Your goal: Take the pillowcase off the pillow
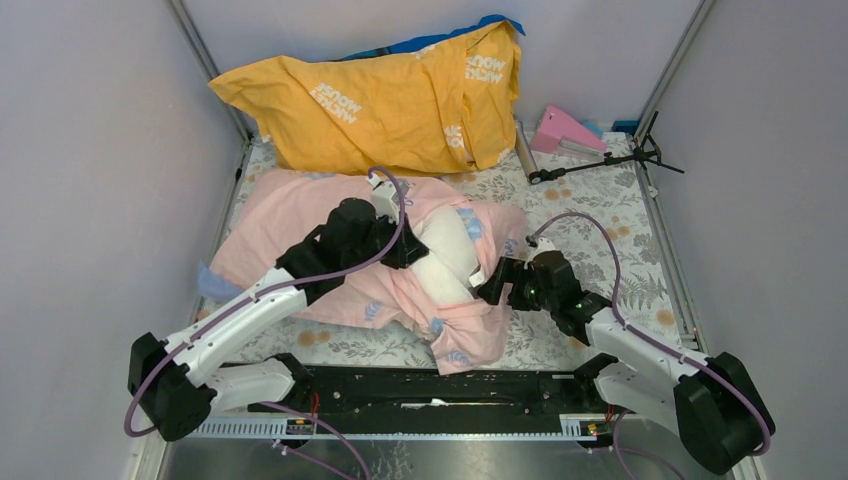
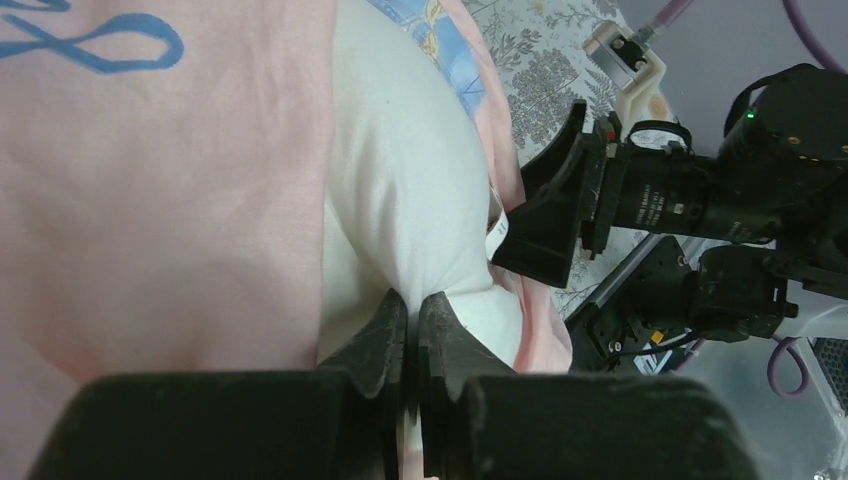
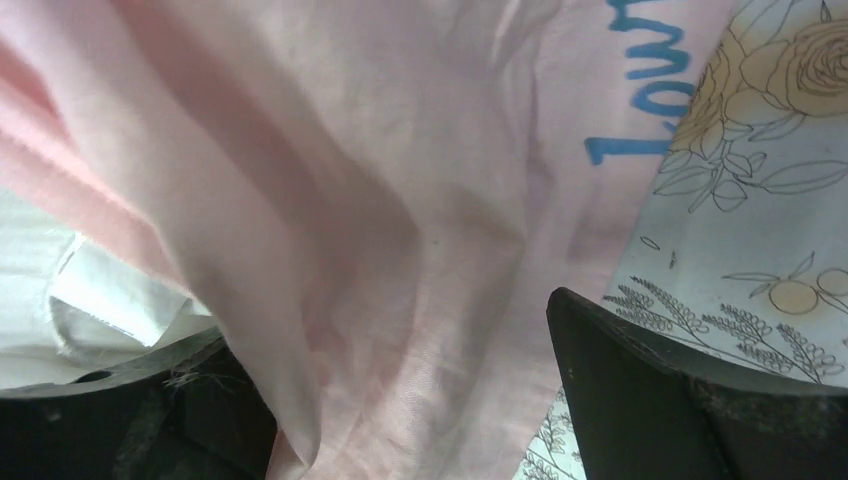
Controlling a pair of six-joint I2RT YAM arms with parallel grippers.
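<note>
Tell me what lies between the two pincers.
The bare white end of the pillow, pinched by the shut left pincer, with the open right pincer on its other side. Shown in the top and left wrist views.

Pink pillowcase (image 3: 380, 230) drapes between the right gripper's (image 3: 390, 350) wide-spread fingers (white pillow (image 3: 25, 260) at left) over floral cloth (image 3: 760, 230).

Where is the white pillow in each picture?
Top view: pillow in the middle, poking out of the pink pillowcase.
Left wrist view: pillow at centre, above the left gripper.
Right wrist view: pillow at lower left edge.
Shared landmark: the pink pillowcase.
</note>
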